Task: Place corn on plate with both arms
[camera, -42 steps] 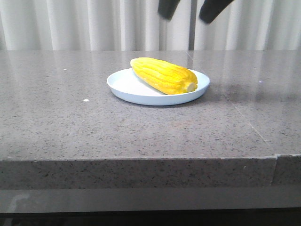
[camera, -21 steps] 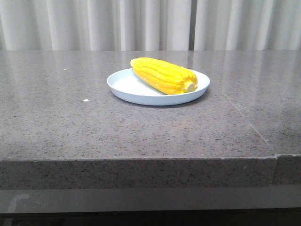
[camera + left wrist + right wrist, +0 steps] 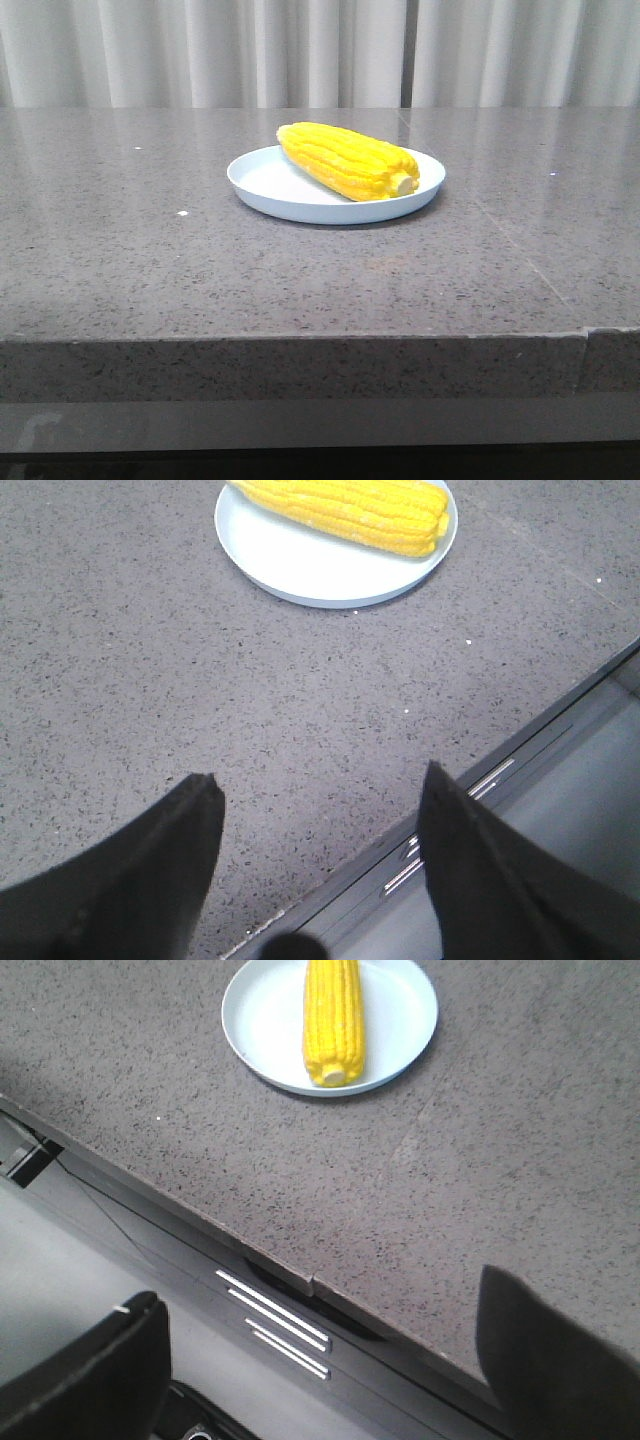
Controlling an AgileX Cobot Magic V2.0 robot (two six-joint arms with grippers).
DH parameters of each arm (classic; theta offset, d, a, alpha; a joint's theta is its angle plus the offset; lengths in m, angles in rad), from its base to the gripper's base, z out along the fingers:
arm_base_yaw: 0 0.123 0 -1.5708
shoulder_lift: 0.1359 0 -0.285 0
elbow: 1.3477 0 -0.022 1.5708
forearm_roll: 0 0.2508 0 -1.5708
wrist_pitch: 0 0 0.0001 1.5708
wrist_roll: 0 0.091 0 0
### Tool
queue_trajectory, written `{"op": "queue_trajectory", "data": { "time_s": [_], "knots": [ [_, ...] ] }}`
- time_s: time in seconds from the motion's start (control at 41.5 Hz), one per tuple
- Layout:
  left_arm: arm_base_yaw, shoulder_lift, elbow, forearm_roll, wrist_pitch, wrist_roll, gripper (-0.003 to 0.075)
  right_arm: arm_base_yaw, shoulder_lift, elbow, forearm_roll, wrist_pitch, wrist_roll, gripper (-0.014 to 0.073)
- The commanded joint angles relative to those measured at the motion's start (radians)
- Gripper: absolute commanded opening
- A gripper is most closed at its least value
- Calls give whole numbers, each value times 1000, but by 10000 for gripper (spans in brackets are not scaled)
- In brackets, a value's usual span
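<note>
Corn is lying flat on your plate, stub end toward the plate's near-right rim. Your left gripper and right gripper both sit well back from the plate, jaws spread wide, holding nothing.

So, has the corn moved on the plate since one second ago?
No. In the front view the corn lies at the same slant on the plate, with its stub end near the right rim as before.
</note>
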Motion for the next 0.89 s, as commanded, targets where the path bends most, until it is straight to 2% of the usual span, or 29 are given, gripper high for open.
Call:
{"op": "queue_trajectory", "data": {
  "time_s": [0.0, 0.072, 0.12, 0.265, 0.385, 0.433, 0.867],
  "knots": [
    [-9, -2, -26, 2, -72, -11, 412, -2, -26, -9, -15, -89, 4, 605],
    [-9, -2, -26, 4, -72, -11, 357, -2, -33, -5, -15, -94, 4, 507],
    [-9, -2, -26, 6, -72, -11, 309, -2, -33, -5, -15, -94, 4, 411],
    [-9, -2, -26, 22, -72, -11, 126, -2, -33, -5, -15, -95, 4, 134],
    [-9, -2, -26, 53, -72, 0, -3, -2, -33, -5, -15, -94, 4, -39],
    [-9, -2, -26, 54, -72, 0, -20, -2, -33, -5, -15, -94, 4, -75],
    [-9, -2, -26, 54, -72, 0, -20, -2, -33, -5, -15, -101, 4, -68]
  ]
}}
